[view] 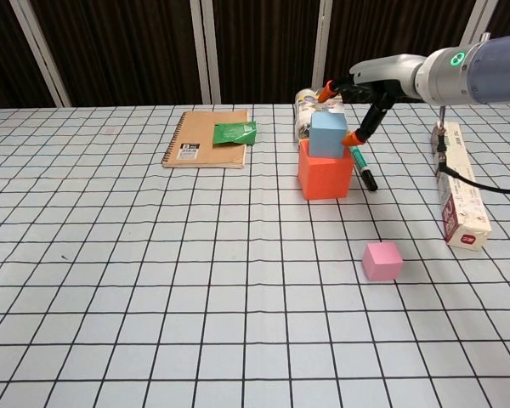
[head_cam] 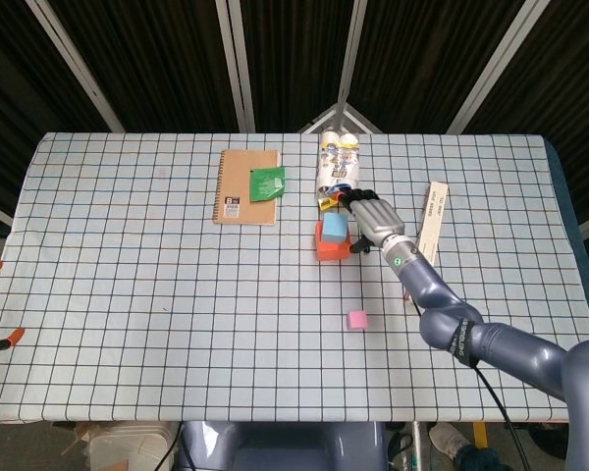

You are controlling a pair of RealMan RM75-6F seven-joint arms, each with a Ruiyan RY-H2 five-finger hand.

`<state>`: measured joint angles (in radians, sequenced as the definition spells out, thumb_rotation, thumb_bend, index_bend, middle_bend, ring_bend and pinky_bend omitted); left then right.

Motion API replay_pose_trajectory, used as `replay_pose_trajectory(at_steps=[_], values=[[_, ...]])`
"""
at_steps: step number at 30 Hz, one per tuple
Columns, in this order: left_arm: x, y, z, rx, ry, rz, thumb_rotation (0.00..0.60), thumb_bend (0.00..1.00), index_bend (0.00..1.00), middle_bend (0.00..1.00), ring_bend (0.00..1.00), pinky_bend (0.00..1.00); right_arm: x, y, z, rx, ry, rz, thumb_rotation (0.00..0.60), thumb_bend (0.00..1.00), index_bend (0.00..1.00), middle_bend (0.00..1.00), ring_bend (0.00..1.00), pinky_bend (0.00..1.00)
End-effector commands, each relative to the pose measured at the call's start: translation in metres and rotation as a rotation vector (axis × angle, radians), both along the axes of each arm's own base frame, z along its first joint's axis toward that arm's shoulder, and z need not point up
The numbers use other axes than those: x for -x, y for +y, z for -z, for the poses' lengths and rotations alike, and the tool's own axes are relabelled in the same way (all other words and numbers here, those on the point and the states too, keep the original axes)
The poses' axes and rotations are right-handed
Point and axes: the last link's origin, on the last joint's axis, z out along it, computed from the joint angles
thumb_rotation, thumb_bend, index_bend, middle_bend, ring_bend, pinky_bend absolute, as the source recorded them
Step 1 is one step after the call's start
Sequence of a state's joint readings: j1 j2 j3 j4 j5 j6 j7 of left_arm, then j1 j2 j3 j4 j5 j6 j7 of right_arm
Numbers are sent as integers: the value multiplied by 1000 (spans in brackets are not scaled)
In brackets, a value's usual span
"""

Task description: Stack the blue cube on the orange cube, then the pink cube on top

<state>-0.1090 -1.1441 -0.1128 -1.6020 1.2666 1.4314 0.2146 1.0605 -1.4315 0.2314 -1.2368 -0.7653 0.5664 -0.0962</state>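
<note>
The blue cube [head_cam: 334, 224] [view: 327, 136] sits on top of the orange cube [head_cam: 331, 247] [view: 325, 174], right of the table's middle. My right hand [head_cam: 373, 218] [view: 370, 85] hovers just right of the blue cube with its fingers spread; one orange fingertip [view: 354, 136] lies close beside the cube's right face and another is above its top, neither clearly touching. The pink cube [head_cam: 357, 320] [view: 382, 261] lies alone on the checked cloth, nearer the front edge. My left hand shows only at the left edge of the head view.
A green marker [view: 363, 167] lies right of the orange cube. Behind the stack lies a wrapped pack of white rolls. A notebook [head_cam: 246, 186] [view: 206, 138] with a green packet [head_cam: 267, 183] is back left. A long box [head_cam: 432, 224] [view: 459, 183] lies right.
</note>
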Motion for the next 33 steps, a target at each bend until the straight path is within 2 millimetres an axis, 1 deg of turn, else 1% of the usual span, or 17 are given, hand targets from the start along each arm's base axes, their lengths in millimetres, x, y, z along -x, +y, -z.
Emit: replay_pose_trajectory(at_steps=[1, 5, 9, 14, 16, 19, 22, 24, 29, 33], values=[[0, 0, 0, 0, 0, -1, 600, 114, 53, 0, 0, 0, 1, 3, -3, -3, 4, -6, 600, 363, 112, 4, 27, 0], [0, 0, 0, 3, 0, 1, 600, 114, 53, 0, 0, 0, 4, 9, -12, -2, 13, -15, 600, 363, 81, 4, 19, 0], [0, 0, 0, 6, 0, 2, 600, 114, 53, 0, 0, 0, 16, 19, -27, 4, 29, -4, 600, 363, 62, 4, 16, 0], [-1, 0, 1, 11, -4, 4, 600, 113, 53, 0, 0, 0, 45, 43, -58, 59, 21, 51, 600, 363, 64, 4, 15, 0], [-1, 0, 1, 12, -6, 6, 600, 114, 53, 0, 0, 0, 56, 52, -65, 84, 4, 79, 600, 362, 86, 4, 15, 0], [-1, 0, 2, 18, -8, 7, 600, 114, 53, 0, 0, 0, 74, 73, -73, 109, -5, 105, 600, 362, 119, 4, 16, 0], [-1, 1, 3, 27, -10, 8, 600, 114, 53, 0, 0, 0, 85, 96, -76, 118, -15, 107, 600, 362, 154, 4, 16, 0], [-1, 1, 3, 29, -11, 9, 600, 114, 53, 0, 0, 0, 88, 108, -75, 120, -24, 101, 600, 362, 178, 4, 15, 0], [-1, 0, 3, 33, -14, 12, 600, 114, 53, 0, 0, 0, 87, 132, -61, 96, -40, 79, 600, 362, 199, 4, 15, 0], [-1, 1, 3, 35, -15, 14, 600, 114, 53, 0, 0, 0, 83, 145, -49, 78, -46, 63, 600, 362, 222, 4, 15, 0]])
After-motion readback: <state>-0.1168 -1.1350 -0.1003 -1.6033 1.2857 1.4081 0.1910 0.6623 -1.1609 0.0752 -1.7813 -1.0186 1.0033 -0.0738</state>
